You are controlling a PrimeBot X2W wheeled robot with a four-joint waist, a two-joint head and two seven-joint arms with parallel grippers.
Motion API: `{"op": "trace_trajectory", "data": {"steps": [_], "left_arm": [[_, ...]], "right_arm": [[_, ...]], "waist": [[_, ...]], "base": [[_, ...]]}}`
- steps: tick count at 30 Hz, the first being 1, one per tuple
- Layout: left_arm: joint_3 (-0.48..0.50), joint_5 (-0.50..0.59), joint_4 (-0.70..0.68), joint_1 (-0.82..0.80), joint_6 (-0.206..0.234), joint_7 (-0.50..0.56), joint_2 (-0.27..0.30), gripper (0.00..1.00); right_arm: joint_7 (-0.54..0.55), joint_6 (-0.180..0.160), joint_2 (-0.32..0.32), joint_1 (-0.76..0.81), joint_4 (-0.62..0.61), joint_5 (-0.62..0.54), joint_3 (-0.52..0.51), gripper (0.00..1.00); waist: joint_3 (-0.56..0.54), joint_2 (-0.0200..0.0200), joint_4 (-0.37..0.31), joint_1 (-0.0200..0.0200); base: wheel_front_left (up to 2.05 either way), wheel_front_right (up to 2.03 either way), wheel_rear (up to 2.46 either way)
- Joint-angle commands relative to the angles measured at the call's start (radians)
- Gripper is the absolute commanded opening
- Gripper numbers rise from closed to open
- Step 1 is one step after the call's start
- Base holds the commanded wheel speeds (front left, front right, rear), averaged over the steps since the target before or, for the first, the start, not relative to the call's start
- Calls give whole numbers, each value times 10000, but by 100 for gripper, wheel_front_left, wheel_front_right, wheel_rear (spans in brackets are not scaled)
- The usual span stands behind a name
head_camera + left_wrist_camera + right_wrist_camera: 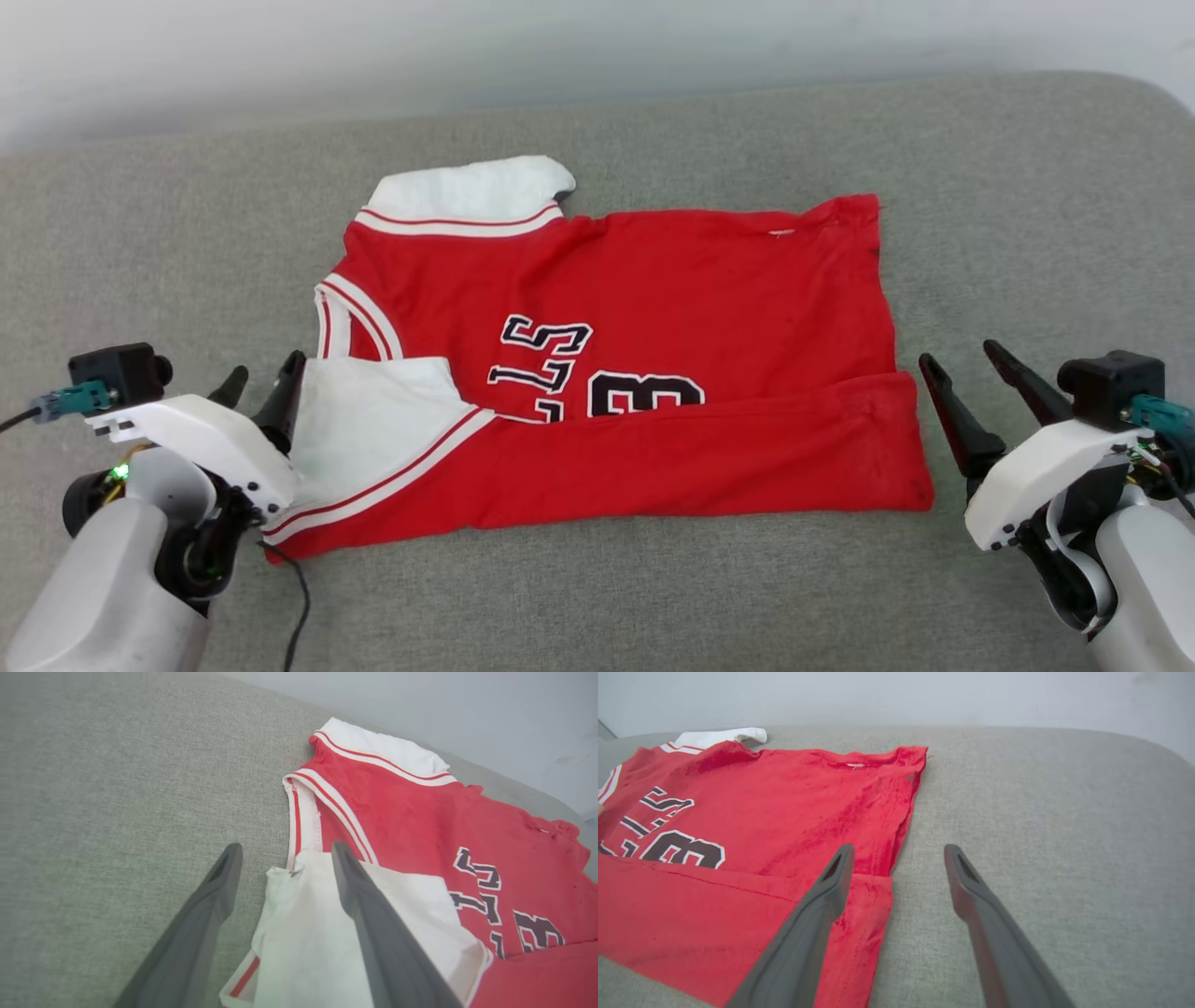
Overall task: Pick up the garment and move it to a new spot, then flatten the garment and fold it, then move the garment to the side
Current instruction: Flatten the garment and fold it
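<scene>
The garment [653, 299] is a red jersey with white sleeves, spread on the grey cushion, collar toward the left. Its near long edge is folded up over the front, covering the lower part of the black lettering and number [597, 383]. My left gripper [264, 371] stands open at the near white sleeve [308, 947], one finger over the sleeve, the other over bare cushion. My right gripper [960, 353] stands open just beside the hem [901, 812], nothing between its fingers. In the right wrist view one of its fingers [817, 914] lies over the folded corner.
The grey cushioned surface [1027, 205] runs wide on all sides of the jersey, with a pale wall [597, 47] behind its far edge. A thin black cable [299, 597] hangs by my left arm.
</scene>
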Motion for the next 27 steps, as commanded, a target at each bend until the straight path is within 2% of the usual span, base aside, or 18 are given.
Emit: {"op": "trace_trajectory", "data": {"steps": [1, 4, 7, 12, 13, 14, 15, 20, 23, 27], "left_arm": [[24, 7, 7, -120, -51, 69, 139, 100], [66, -26, -88, -175, -114, 323, 473, 100], [6, -149, -329, -166, -197, 1013, 925, 100], [-305, -473, -872, -73, -346, 3055, 1826, 100], [-305, -473, -872, -73, -346, 3055, 1826, 100], [-420, -700, -1099, 49, -302, 4003, 2180, 100], [-510, -781, -1231, 109, -295, 4513, 2370, 100], [-643, -1433, -1667, 411, 143, 6545, 2953, 100], [-696, -1936, -2045, 795, 540, 7559, 3053, 100], [-697, -2214, -2253, 1031, 745, 7854, 2914, 100]], "right_arm": [[-212, -11, 95, 165, -37, -140, -55, 100], [-738, -11, 200, 440, -177, -383, -348, 100], [-1023, -11, 395, 782, -413, -640, -645, 100], [-1018, -11, 724, 1341, -1034, -1083, -1093, 100], [-1018, -11, 724, 1341, -1034, -1083, -1093, 100], [-907, -11, 856, 1528, -1315, -1215, -1224, 100], [-856, -11, 937, 1612, -1486, -1277, -1280, 100], [-578, -9, 1246, 1796, -2156, -1470, -1486, 100], [-445, -9, 1465, 1793, -2494, -1578, -1518, 100], [-393, -9, 1549, 1684, -2596, -1563, -1527, 100]], "waist": [[-300, 0, -139, -1], [-623, 0, -235, -1], [-884, 0, -326, -1], [-1080, 0, -491, -1], [-1080, 0, -491, -1], [-1072, 0, -540, -1], [-1034, 0, -567, -1], [-696, 0, -718, -1], [-282, 0, -835, -1], [-22, 0, -891, -1]], "base": [[0, 0, 0], [0, 0, 0], [0, 0, 0], [0, 0, 0], [0, 0, 0], [0, 0, 0], [0, 0, 0], [0, 0, 0], [0, 0, 0], [0, 0, 0]]}}
